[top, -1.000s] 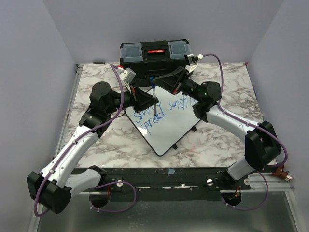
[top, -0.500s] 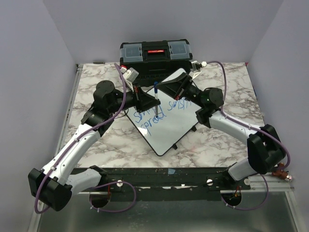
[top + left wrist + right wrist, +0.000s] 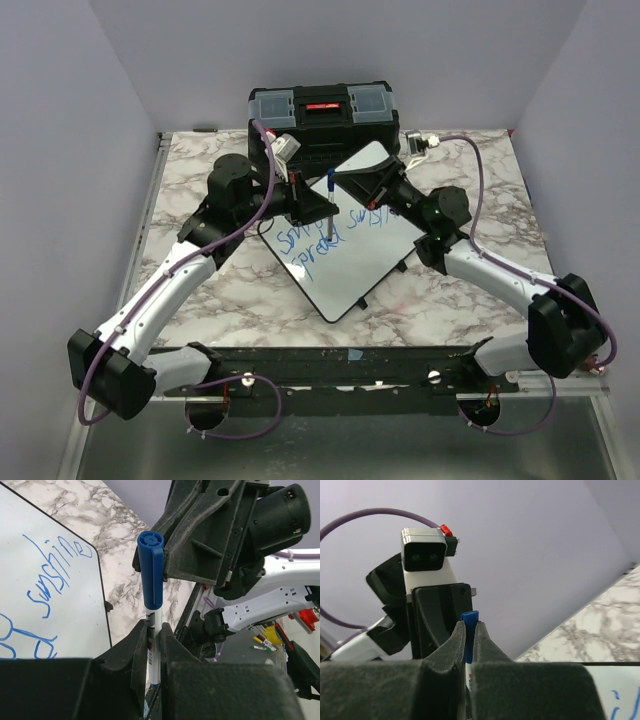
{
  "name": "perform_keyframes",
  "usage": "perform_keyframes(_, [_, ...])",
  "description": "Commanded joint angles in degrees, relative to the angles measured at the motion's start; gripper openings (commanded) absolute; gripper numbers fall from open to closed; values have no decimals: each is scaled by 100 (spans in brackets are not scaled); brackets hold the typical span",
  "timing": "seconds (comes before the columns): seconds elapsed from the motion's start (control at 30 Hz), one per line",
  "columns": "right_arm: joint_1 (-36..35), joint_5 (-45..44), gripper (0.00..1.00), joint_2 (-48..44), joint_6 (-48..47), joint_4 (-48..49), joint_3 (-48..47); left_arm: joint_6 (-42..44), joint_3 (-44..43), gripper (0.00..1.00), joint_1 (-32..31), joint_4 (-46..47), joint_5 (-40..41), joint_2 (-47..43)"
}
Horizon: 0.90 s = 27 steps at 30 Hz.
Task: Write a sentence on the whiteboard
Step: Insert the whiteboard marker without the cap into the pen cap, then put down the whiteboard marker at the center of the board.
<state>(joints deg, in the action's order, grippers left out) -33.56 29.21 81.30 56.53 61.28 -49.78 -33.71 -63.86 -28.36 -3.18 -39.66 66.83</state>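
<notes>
Blue marker (image 3: 152,575), one, pinched by left gripper (image 3: 154,630) and right gripper (image 3: 468,626).

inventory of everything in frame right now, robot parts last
whiteboard: one, white with a thin black rim, mid-table, turned corner-on to the arms
sentence: one, blue handwriting in two lines, on the whiteboard's far half; "sunshine" is legible
marker: one, white barrel with a blue cap on, upright above the whiteboard
toolbox: one, black with clear lid bins and a red latch, far edge of the table
table: one, white and grey marble top
walls: lavender, left, right and behind
cables: purple, one along each arm
left gripper: black, closed on the marker's barrel
right gripper: black, closed on the marker's cap end
</notes>
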Motion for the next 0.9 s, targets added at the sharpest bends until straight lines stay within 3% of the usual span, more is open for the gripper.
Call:
perform_keyframes(0.0, [-342, 147, 1, -329, -1086, -2619, 130, 150, -879, 0, 133, 1211, 681, 35])
perform_keyframes(0.13, [-352, -555, 1, -448, -1025, -3836, 16, 259, -1145, 0, 135, 1144, 833, 192])
perform_keyframes(0.37, [-406, -927, 1, -671, -1228, -4713, -189, 166, -1310, 0, 130, 1231, 693, 446])
perform_keyframes(0.4, [-406, -1121, 4, -749, -1392, -4930, -260, 142, -1286, 0, 121, 1248, 629, 474])
perform_keyframes(0.57, [-398, -2431, 71, -1119, -2321, -5974, -861, 84, -957, 0, 114, 1298, 324, 542])
perform_keyframes(0.7, [-397, -3701, 91, -1327, -2895, -6919, -1558, 286, -662, 0, -5, 1020, 390, 574])
perform_keyframes(0.87, [-397, -4974, 100, -1620, -3318, -7372, -2012, 546, -328, 0, -234, 810, 648, 671])
